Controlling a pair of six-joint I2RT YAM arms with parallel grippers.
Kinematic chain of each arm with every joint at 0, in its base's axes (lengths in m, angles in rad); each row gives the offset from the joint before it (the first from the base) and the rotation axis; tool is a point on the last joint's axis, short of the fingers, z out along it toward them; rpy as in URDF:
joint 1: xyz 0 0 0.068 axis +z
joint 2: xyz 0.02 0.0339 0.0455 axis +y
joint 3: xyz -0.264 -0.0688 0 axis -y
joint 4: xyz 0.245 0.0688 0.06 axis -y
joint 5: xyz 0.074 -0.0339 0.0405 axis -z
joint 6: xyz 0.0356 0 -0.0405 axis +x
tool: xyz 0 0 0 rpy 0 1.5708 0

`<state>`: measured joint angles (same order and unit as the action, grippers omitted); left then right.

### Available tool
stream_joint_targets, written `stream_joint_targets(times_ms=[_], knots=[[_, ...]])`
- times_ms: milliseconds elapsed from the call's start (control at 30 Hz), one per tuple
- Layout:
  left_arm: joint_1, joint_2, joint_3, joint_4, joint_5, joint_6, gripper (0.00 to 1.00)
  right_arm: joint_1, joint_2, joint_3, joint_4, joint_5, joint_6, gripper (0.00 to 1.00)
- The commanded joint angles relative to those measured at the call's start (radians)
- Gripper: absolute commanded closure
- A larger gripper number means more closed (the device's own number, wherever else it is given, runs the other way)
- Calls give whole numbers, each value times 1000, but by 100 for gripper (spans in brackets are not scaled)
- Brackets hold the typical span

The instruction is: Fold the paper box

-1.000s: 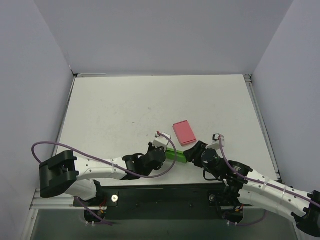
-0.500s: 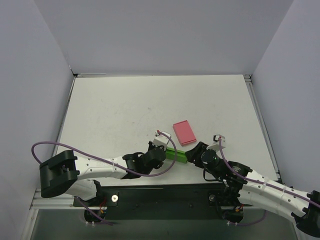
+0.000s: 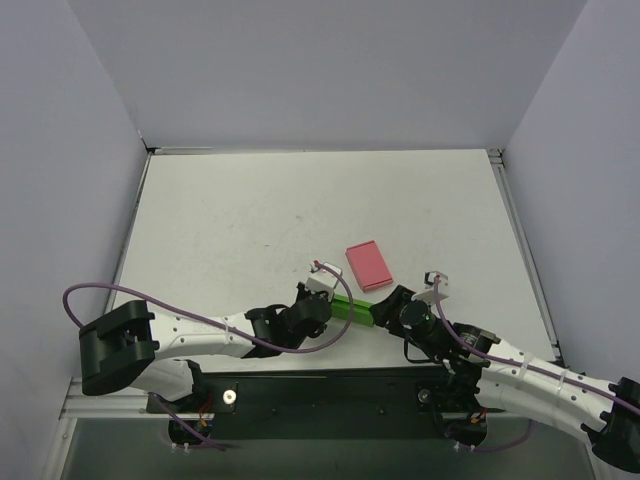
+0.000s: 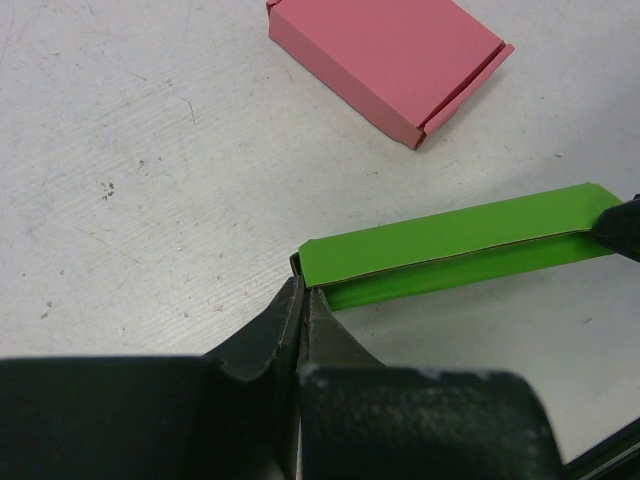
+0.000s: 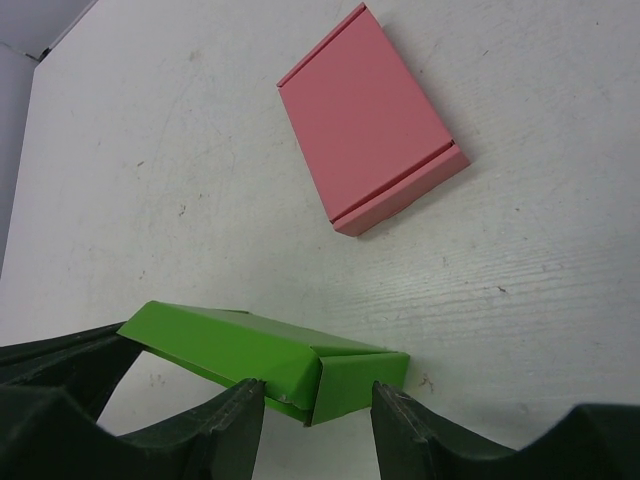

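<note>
Right tool (image 3: 382, 307) slightly leftward; scuffed white table (image 3: 250, 220)

The right arm (image 3: 520, 375) sinks slightly toward six o'clock, and the right gripper (image 3: 386, 308) edges a little toward eight o'clock.

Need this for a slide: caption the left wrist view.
Left gripper pinches one end of the green paper box; pink box beyond.

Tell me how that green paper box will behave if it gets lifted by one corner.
Probably floppy: the paper box looks like thin card, pinched at one corner by the left end effector. Likely very light too, so a push should slide it across the table easily.
</note>
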<state>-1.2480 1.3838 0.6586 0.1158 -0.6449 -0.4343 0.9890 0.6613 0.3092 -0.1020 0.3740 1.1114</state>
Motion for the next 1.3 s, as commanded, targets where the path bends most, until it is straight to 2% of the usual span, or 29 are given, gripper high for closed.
stream_joint_targets(times_ms=[0,333,433,467,633,900,1267], knots=[[-5,21,-28,-102,113,-20,100,-6,14,-24,15,32,11,54],[-8,14,-27,-90,129,9,100,-9,15,-41,19,32,27,57],[-8,0,-30,-87,136,23,91,-9,18,-48,19,31,45,59],[-8,-5,-30,-85,136,31,83,-9,18,-50,22,34,51,59],[-8,-46,-37,-71,159,69,68,-9,18,-59,21,39,68,61],[-8,-80,-48,-53,192,115,59,-9,20,-59,22,49,80,63],[-5,-143,-77,-15,252,155,54,-10,44,-39,44,57,65,64]])
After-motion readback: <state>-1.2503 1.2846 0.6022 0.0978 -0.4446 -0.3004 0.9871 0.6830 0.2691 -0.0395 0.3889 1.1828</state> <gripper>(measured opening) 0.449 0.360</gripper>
